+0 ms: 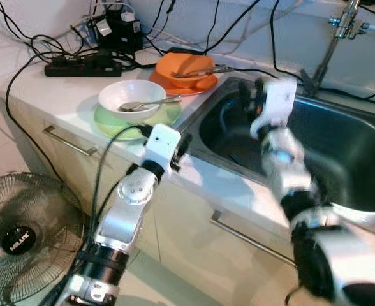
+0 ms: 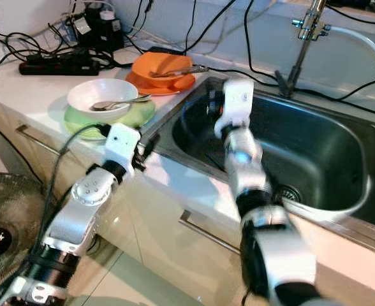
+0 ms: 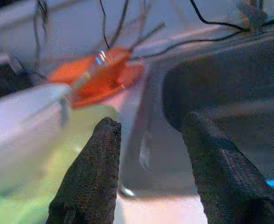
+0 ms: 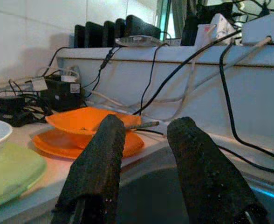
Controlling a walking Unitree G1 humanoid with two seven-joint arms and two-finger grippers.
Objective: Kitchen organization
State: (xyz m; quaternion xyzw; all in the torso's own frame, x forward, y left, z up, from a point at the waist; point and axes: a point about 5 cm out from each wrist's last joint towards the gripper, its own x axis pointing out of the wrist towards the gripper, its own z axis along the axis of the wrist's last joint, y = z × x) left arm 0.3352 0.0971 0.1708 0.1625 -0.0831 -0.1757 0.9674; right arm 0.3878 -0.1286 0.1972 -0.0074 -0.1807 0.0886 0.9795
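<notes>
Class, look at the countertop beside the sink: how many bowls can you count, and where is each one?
2. The white bowl sits on the green plate near the counter's front edge, a spoon inside. The orange bowl sits on the orange plate behind it, beside the sink. The sink's near wall is hidden.

Your sink basin is open room; cables and stacked bowls crowd the counter, faucet stands behind.

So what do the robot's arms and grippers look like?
Both arms are silver with black joint bands and white wrist housings. The left arm has a perforated round joint cap and a black cable running alongside. Each gripper, left and right, has two long black textured fingers.
</notes>
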